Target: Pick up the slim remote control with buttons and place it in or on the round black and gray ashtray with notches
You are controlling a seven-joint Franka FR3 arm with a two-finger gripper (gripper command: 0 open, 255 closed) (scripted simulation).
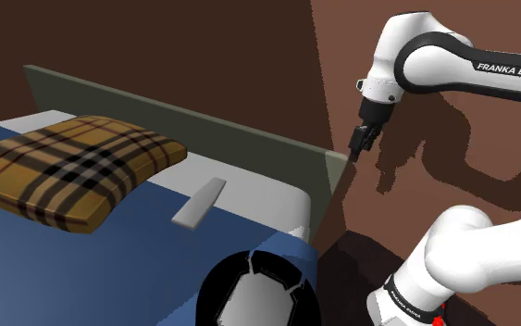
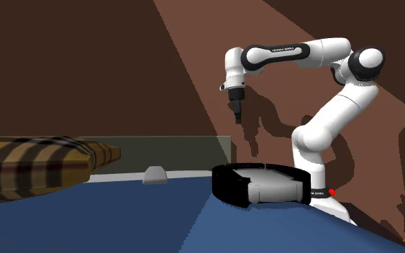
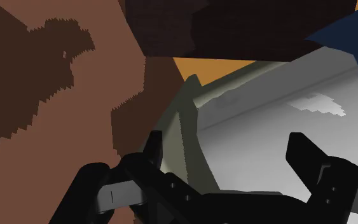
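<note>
The arm (image 2: 335, 108) is white, round and smooth, like fat tubes joined end to end. The joints (image 2: 370, 63) between the tubes are dark, almost black. One dark band (image 1: 513, 67) has white letters that read FRANKA EMIKA. Near the bottom a black ring (image 1: 406, 298) goes round the arm, with tiny white letters on it. Just by that ring sits a small red spot (image 2: 331, 192). At the tip is the gripper (image 1: 353, 153), mostly black. Its two fingers (image 3: 301, 153) are black and blocky, with little round dots lower down.
</note>
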